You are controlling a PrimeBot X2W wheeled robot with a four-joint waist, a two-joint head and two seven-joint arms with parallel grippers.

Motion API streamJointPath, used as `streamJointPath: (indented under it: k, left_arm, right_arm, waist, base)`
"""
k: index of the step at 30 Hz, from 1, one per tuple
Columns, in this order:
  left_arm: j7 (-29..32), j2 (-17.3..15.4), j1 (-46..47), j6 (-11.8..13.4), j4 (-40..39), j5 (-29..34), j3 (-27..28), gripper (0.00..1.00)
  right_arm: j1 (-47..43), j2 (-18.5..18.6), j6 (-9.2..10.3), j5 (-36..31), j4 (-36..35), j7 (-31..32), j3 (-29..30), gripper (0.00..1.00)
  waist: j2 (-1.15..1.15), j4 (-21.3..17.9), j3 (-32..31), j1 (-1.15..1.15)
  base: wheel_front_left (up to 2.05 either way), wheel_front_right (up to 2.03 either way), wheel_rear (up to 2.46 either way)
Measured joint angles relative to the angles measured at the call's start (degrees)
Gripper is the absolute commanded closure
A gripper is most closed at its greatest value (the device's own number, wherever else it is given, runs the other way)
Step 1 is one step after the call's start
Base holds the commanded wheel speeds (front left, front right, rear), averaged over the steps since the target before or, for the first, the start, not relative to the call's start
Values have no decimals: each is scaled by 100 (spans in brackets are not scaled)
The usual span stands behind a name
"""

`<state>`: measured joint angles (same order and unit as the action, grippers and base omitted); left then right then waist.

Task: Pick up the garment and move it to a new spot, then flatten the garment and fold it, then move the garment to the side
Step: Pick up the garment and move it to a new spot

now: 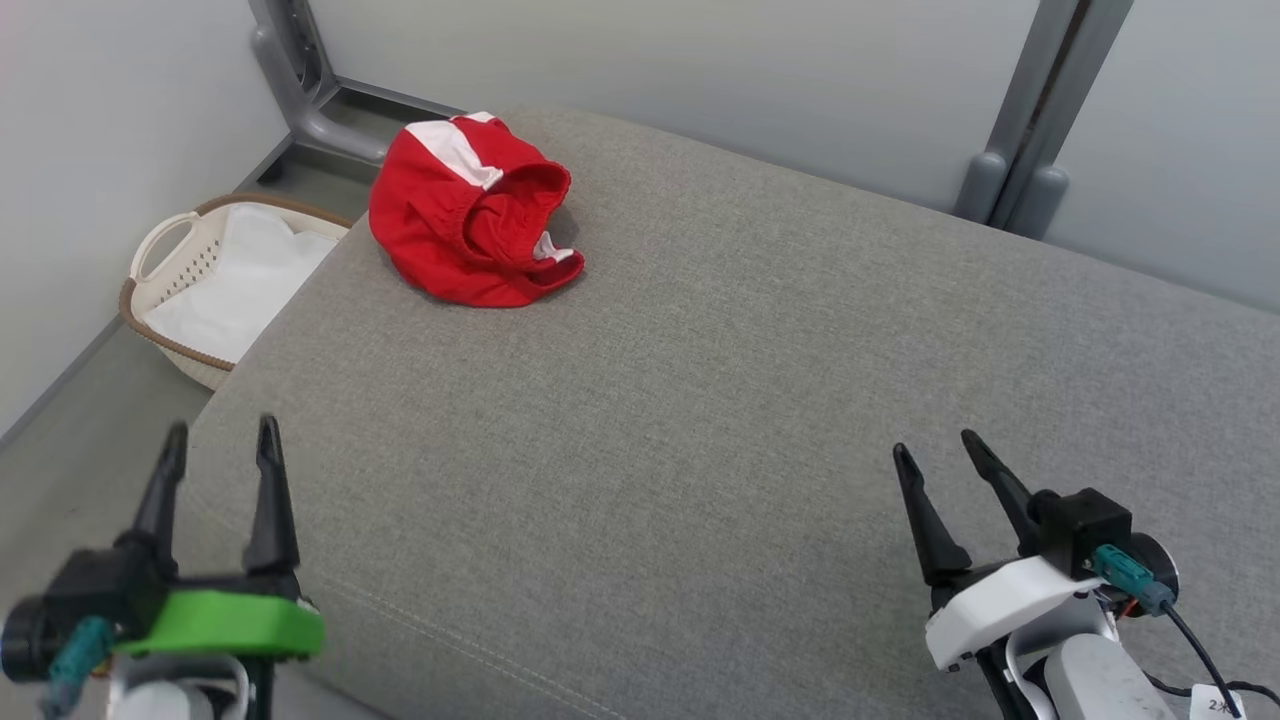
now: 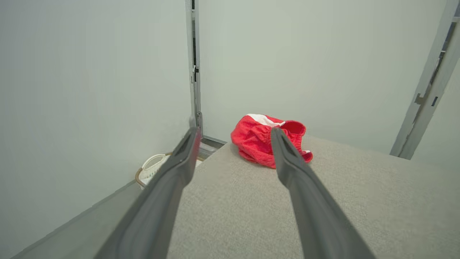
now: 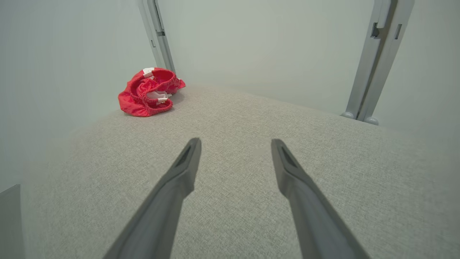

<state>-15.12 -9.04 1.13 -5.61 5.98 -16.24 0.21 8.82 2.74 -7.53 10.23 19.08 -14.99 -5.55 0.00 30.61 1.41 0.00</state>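
Nearest us, our left gripper (image 1: 223, 425) on its green mount and our right gripper (image 1: 935, 443) on its white mount hover at the near edge of the broad grey woven-fabric cushioned surface (image 1: 700, 400). Each has its fingers spread apart and holds nothing. A small white tag (image 1: 1215, 703) hangs by the right arm's cable; we cannot read its writing. Farther off, the crumpled red garment with a white band (image 1: 470, 215) lies heaped at the surface's far left corner. Past that edge, a cream plastic basket with a brown rim (image 1: 165, 235) stands on the grey floor with white cloth inside. Grey metal posts (image 1: 1040, 120) rise against pale wall panels.
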Motion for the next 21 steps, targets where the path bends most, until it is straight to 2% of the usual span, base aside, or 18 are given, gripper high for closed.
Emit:
streamJointPath:
  k: [6,8,15,21]
  left_arm:
    - [259,-690,1874,-125,435,56,-125,0]
    - [271,-843,2444,-146,623,-132,-160,0]
    - [380,-1380,4150,-171,1771,-586,-452,0]
    - [542,-1792,4999,-178,2886,-867,-601,0]
  right_arm:
    - [31,0,0,-521,-220,2,255,0]
    - [151,-2,0,-649,-299,59,260,0]
    - [417,-5,0,-1058,-715,382,151,0]
    - [600,0,0,-1312,-1209,654,73,0]
  waist:
    - [0,-54,251,0]
    - [0,-134,341,0]
    - [0,-667,730,0]
    - [0,-1141,1210,0]
  base:
    - [0,0,0]
    - [0,0,0]
    - [0,0,0]
    - [0,0,0]
